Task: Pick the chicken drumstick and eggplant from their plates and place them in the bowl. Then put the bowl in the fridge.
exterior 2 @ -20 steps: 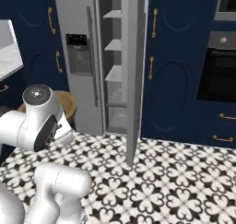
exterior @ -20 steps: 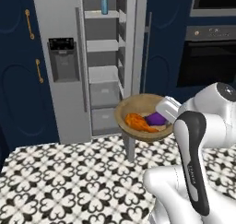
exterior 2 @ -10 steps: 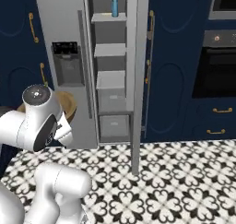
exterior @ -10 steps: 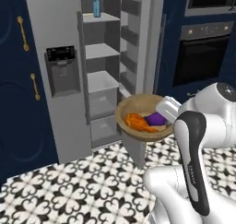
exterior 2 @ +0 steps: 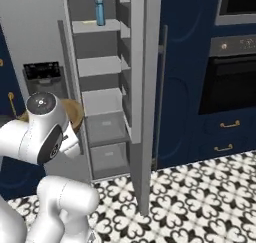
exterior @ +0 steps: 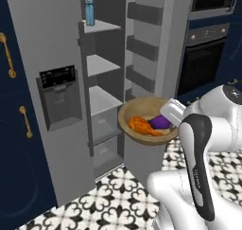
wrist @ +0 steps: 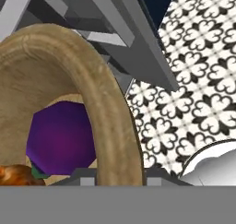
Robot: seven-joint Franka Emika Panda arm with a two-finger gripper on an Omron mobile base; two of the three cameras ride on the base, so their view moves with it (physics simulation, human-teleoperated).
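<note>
Hand (exterior: 174, 111) pinches the bowl (exterior: 142, 132) by its near rim, held level so the drumstick (exterior: 140, 126) and eggplant (exterior: 161, 123) stay inside, just before the open fridge (exterior: 101, 101) shelves.

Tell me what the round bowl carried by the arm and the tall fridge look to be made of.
The round light-brown bowl looks like matte wood: tan, faintly grained thick rim, though it is a rendering. The tall grey fridge looks like brushed metal, with flat even grey doors and shelves and a dark dispenser panel, probably plastic.
</note>
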